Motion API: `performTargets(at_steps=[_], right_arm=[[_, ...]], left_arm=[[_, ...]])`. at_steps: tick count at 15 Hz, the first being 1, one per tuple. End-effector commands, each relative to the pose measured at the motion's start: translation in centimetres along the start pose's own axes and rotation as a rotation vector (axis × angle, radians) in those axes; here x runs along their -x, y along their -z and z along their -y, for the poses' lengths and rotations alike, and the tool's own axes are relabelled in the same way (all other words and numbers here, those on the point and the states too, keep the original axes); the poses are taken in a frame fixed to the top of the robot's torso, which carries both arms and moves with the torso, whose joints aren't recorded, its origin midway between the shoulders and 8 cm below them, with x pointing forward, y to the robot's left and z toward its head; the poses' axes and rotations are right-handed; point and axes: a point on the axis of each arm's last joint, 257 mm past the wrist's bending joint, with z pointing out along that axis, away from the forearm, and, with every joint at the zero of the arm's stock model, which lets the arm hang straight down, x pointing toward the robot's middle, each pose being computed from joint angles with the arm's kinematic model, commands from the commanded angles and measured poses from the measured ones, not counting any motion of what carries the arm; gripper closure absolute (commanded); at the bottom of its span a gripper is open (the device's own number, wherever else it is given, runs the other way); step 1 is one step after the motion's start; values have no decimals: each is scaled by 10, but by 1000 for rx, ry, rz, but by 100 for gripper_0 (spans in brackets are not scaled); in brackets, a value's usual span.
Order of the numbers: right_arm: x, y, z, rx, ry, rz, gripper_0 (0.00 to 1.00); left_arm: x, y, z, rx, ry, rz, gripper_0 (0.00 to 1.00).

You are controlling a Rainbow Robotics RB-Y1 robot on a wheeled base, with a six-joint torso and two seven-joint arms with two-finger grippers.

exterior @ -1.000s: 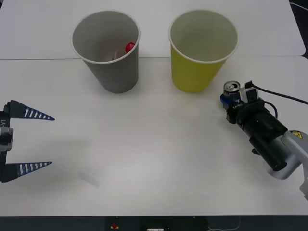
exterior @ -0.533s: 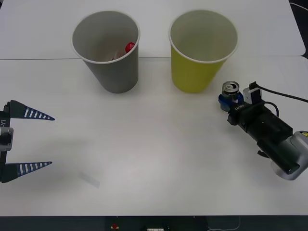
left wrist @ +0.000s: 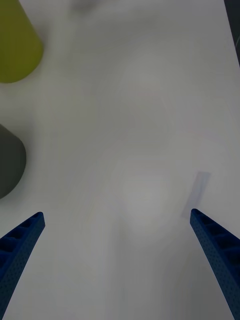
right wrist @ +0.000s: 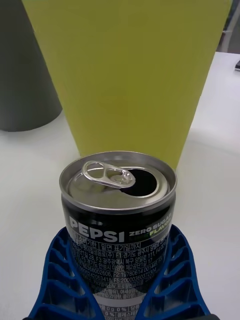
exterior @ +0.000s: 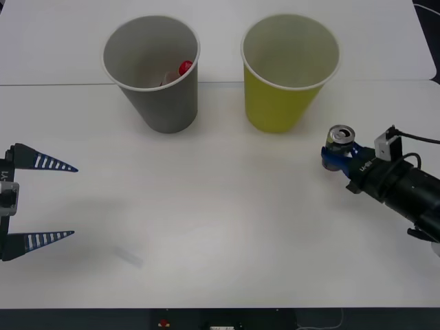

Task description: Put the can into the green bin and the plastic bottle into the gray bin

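The right gripper (exterior: pixel 338 155) is at the right side of the white table (exterior: pixel 220 227), and its blue ribbed fingers (right wrist: pixel 172 280) are clenched around the lower body of the can (exterior: pixel 339 139). In the right wrist view, the can (right wrist: pixel 118 220) stands upright between the two fingers; it is a dark Pepsi Zero Sugar can with a silver top, and its pull-tab opening is already open. Whether the can's base touches the table or is a little above it, I cannot tell. Just behind the can is the green bin (exterior: pixel 289 72), which stands upright near it but apart from it, and its yellow-green wall (right wrist: pixel 127 75) covers most of the background in the right wrist view. To the left of the green bin stands the gray bin (exterior: pixel 152 74), also upright, with a gap between the two bins. Inside the gray bin lies the plastic bottle (exterior: pixel 180 69); mostly its red cap is seen near the inner wall. The left gripper (exterior: pixel 41 201) hovers at the left edge of the table, well apart from both bins, with its blue fingers (left wrist: pixel 20 240) spread wide and holding nothing.
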Motion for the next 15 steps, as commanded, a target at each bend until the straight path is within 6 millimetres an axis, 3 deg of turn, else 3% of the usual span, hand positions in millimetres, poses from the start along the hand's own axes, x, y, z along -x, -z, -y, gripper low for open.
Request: performTargets(at_steps=[1, 5, 15], right_arm=[[11, 18, -6, 82, 22, 13, 100], [34, 39, -8, 152, 98, -40, 100], [102, 73, -36, 164, 25, -197, 100]], left_arm=[[0, 0, 0, 0, 0, 0, 0], [0, 0, 0, 0, 0, 0, 0], [0, 0, 0, 0, 0, 0, 0]])
